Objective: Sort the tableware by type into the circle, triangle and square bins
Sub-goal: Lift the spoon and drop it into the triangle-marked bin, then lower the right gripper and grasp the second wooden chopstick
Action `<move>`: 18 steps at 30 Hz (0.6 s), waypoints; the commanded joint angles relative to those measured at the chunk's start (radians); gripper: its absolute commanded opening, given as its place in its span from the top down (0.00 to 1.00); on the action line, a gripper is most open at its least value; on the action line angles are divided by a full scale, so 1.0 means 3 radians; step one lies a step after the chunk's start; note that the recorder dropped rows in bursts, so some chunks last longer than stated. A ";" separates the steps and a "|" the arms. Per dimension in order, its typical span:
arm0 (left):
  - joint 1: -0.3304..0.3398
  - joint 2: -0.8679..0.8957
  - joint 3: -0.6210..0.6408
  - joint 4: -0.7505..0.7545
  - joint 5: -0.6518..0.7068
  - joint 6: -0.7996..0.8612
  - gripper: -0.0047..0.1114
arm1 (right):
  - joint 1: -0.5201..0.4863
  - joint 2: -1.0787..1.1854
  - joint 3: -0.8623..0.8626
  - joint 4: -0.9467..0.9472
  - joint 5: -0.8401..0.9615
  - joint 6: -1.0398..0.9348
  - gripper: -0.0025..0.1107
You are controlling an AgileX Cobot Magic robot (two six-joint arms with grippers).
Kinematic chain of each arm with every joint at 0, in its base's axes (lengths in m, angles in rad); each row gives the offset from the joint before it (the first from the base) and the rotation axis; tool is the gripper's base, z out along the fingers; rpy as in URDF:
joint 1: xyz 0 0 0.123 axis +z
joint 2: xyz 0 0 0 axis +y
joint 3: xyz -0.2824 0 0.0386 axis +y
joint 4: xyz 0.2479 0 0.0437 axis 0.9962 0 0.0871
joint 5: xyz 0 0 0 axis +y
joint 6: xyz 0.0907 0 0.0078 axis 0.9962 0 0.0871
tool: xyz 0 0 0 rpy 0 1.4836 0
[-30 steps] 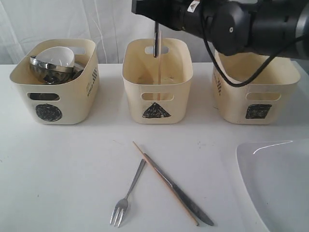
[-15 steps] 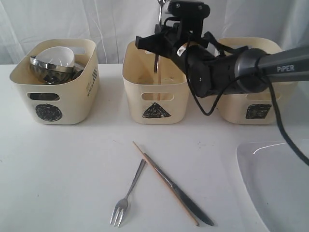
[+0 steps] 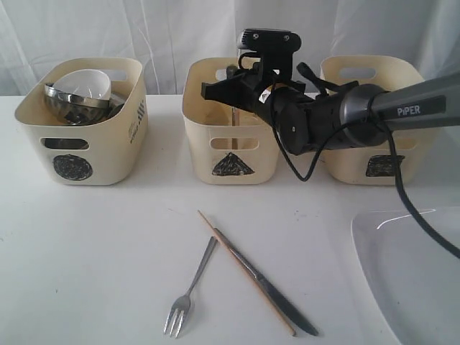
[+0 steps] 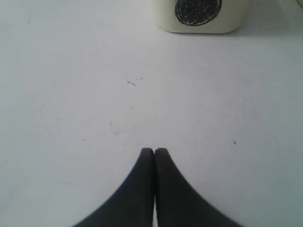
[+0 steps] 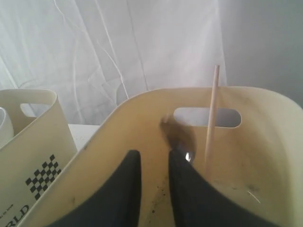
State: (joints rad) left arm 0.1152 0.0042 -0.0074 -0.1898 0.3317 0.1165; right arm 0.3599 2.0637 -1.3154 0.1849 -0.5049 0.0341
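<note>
Hovering over triangle bin, right pincer parted

White tabletop — faintly scuffed, creased white curtain hanging behind it

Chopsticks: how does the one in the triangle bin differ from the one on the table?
The bin chopstick stands nearly upright, leaning on the back wall of the triangle bin. The table chopstick lies flat. The bin chopstick is already sorted, with the right gripper close beside it. The table chopstick lies unsorted alongside the knife, with no gripper near. Both are plain light wooden sticks.
</note>
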 commanded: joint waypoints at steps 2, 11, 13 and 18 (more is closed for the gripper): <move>0.0006 -0.0014 0.0025 -0.0020 0.0030 0.0014 0.96 | -0.0038 -0.0045 -0.0009 0.0004 0.0039 -0.0040 0.76; 0.0006 -0.0014 0.0025 -0.0020 0.0030 0.0014 0.96 | -0.0038 -0.0595 -0.0009 -0.0004 0.0943 -0.0017 0.80; 0.0006 -0.0014 0.0025 -0.0020 0.0030 0.0014 0.96 | -0.0038 -0.0750 -0.0009 -0.0004 0.1376 -0.0017 0.85; 0.0006 -0.0014 0.0025 -0.0020 0.0030 0.0014 0.96 | -0.0038 -0.1157 -0.0009 -0.0004 0.2783 -0.0328 0.98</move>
State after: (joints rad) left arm 0.1152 0.0042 -0.0074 -0.1898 0.3317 0.1165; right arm 0.3599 1.7736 -1.3154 0.1849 0.1030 0.0000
